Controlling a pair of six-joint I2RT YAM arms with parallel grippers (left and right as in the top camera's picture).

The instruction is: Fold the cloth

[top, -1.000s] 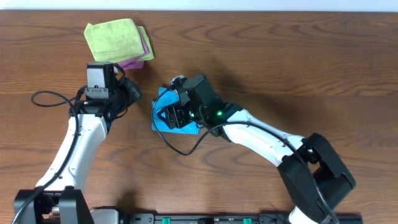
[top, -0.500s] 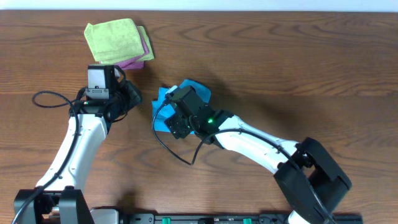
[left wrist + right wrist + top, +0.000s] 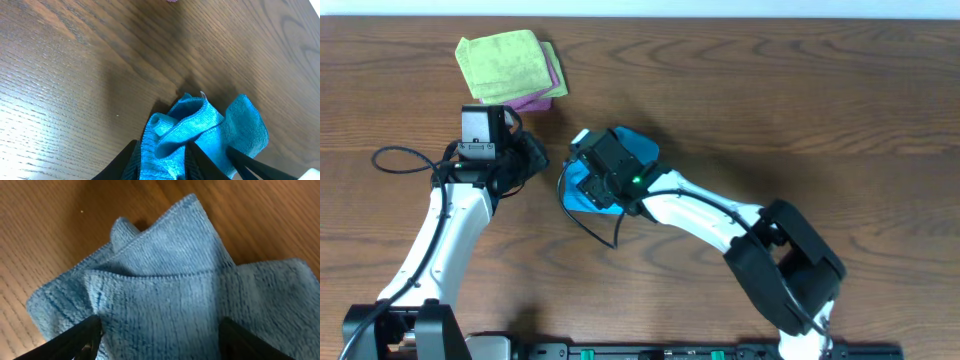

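Just left of centre in the overhead frame, the cloth (image 3: 638,143) lies bunched on the table (image 3: 840,90). The right gripper (image 3: 157,342) sits over it, fingers spread wide. The left gripper (image 3: 528,158) hangs beside it, apart; it is partly open.

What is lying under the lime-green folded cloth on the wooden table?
A pink-purple folded cloth, showing only along the right and near edges of the lime-green folded cloth. The rest of it is covered, so anything else beneath cannot be seen.
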